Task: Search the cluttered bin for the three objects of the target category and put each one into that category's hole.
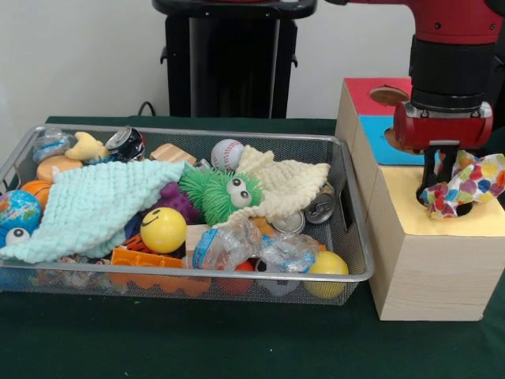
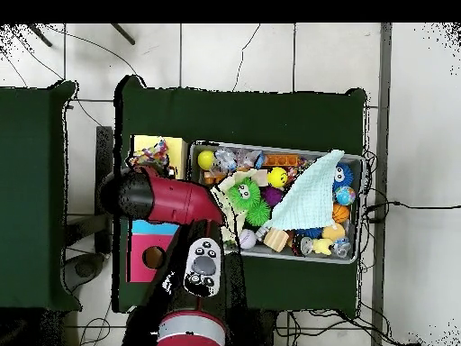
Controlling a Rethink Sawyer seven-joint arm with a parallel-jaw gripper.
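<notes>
My gripper [image 1: 439, 180] hangs over the yellow top [image 1: 410, 207] of the largest wood-grain box, at the right of the front view. It is shut on a white cloth with coloured spots [image 1: 467, 183], whose lower end dips into the round hole [image 1: 464, 210]; the cloth hides most of the hole. The wire mesh bin [image 1: 197, 133] lies to the left of the boxes, full of clutter. In it a mint knitted cloth [image 1: 95, 207] and a cream knitted cloth [image 1: 286, 183] lie on top. In the overhead view the spotted cloth [image 2: 155, 151] shows on the yellow top beside the bin [image 2: 270, 147].
Behind the yellow box stand a blue-topped box [image 1: 375, 140] and a red-topped box [image 1: 364, 95] with a small hole [image 1: 388, 95]. The bin also holds a green fuzzy toy [image 1: 217, 193], a yellow smiley ball [image 1: 163, 230], a baseball [image 1: 227, 153], crushed bottles [image 1: 225, 245] and cans [image 1: 319, 209].
</notes>
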